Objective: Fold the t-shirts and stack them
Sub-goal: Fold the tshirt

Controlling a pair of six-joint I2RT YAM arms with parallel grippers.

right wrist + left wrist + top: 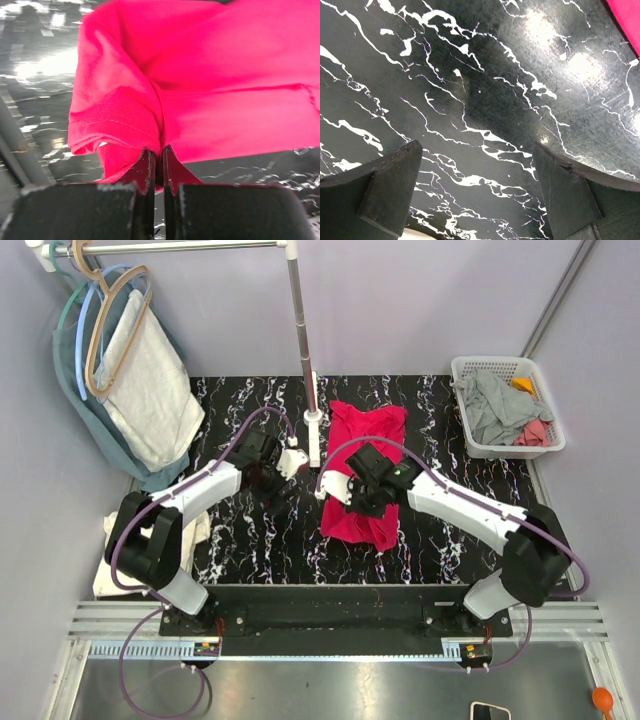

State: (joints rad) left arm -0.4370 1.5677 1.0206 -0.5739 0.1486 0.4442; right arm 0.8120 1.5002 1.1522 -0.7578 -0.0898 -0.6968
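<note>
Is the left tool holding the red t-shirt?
No, the left tool stands wide open above the black marble table, and the red t-shirt only peeks in at the view's corner.

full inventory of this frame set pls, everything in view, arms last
table: 1, black with white veins, under the arms
red t-shirt: 1, crimson, table centre, partly folded
basket: 1, white, far right corner
grey garment: 1, grey, in basket
pink garment: 1, pink, in basket, near side
orange item: 1, orange, in basket, unclear what
rack pole: 1, silver-white, far centre
hangers: several, tan and blue, rail far left
pale cloth: 1, speckled grey-white, on hanger
teal garment: 1, teal, behind pale cloth
cream cloth: 1, cream, near left table edge
phone: 1, dark, bottom edge
left arm: 1, white-black, jaws open over bare table
right arm: 1, white-black, jaws shut on red t-shirt's edge
</note>
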